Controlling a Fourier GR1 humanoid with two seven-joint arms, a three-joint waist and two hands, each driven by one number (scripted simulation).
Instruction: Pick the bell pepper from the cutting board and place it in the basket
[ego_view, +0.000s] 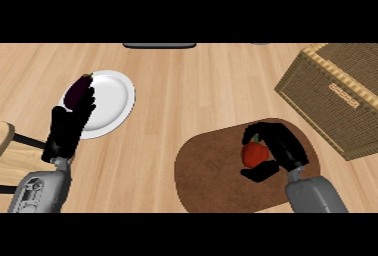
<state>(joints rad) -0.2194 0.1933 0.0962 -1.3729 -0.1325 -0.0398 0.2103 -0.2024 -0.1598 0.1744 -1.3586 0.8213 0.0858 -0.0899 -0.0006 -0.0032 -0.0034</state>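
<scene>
A red-orange bell pepper (253, 154) lies on the round brown cutting board (210, 175) at the lower middle. My right hand (284, 147) is curled round the pepper, fingers over its top and right side, thumb under its lower edge. The woven basket (336, 95) stands at the right, beyond the board's far right edge. My left hand (66, 132) rests at the left with straight fingers pointing up, holding nothing.
A white plate (111, 102) at the left carries a dark purple eggplant (77, 91), just beyond my left fingertips. A dark flat object (159, 45) sits at the far edge. A wooden stool edge (6, 136) shows at the far left.
</scene>
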